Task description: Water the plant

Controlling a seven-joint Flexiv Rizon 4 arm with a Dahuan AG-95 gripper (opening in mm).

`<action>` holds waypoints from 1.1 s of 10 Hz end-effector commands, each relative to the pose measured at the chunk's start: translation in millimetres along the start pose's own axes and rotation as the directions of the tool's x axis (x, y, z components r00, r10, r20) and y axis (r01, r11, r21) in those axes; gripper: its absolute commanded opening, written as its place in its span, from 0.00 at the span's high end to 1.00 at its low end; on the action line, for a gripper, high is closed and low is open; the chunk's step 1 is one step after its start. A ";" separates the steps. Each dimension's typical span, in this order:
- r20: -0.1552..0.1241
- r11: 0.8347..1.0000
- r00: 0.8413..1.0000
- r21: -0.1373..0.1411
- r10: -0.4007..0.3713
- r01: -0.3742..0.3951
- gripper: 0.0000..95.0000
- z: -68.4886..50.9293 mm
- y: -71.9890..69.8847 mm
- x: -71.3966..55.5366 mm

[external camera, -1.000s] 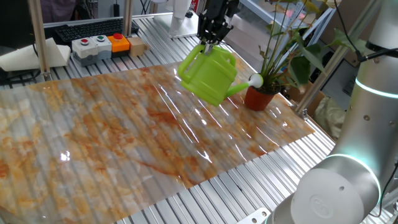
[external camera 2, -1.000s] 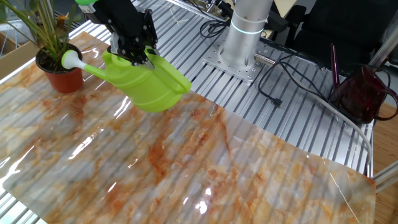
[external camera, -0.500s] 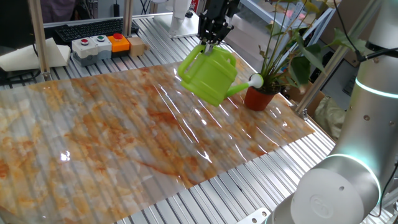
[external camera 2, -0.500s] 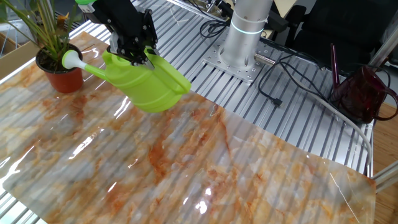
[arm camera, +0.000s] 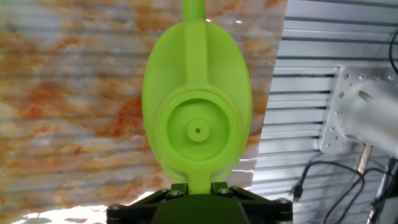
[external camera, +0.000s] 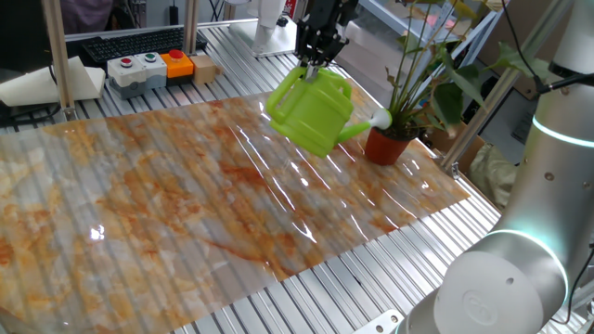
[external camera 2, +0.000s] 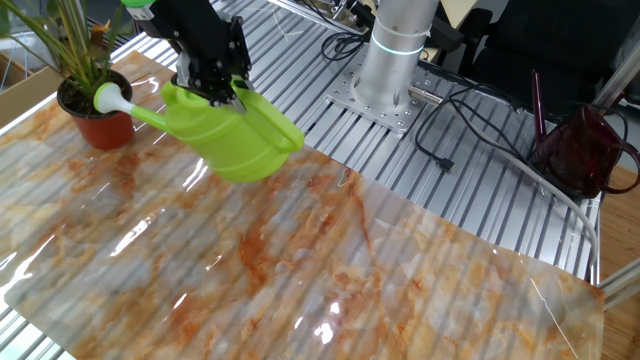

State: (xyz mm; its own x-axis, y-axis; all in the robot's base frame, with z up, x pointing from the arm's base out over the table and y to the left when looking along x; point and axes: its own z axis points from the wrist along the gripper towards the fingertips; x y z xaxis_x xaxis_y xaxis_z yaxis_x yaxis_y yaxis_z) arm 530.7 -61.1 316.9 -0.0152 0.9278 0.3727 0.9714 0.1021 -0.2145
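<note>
The plant has thin stems and dark-green leaves in a terracotta-red pot at the mat's far right edge; it also shows in the other fixed view with its pot. My gripper is shut on the handle of the lime-green watering can, held above the mat and tilted spout-down. The white spout tip is at the pot's rim. In the hand view the can fills the centre, its handle between my gripper.
A marbled orange mat covers the slatted table. A button box and a keyboard lie at the back. The arm's base stands on its plate. A dark red can and cables lie beyond.
The can has shifted slightly toward the plant, so the spout tip now sits closer over the pot's rim.
</note>
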 end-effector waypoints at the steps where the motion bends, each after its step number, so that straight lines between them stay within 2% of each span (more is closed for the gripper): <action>1: 0.012 1.000 1.000 -0.004 -0.009 0.009 1.00 5.6 2.8 -5.3; 9: 0.031 1.000 1.000 0.000 -0.003 0.003 1.00 6.1 1.2 -3.3; 11: 0.024 1.000 1.000 0.002 0.003 -0.003 1.00 6.0 1.2 -3.4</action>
State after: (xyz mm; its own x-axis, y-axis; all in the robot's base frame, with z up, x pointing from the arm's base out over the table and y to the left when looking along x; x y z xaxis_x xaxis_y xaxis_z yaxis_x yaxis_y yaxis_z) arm 530.0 -62.3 309.2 -0.0181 0.9365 0.3502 0.9713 0.0995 -0.2160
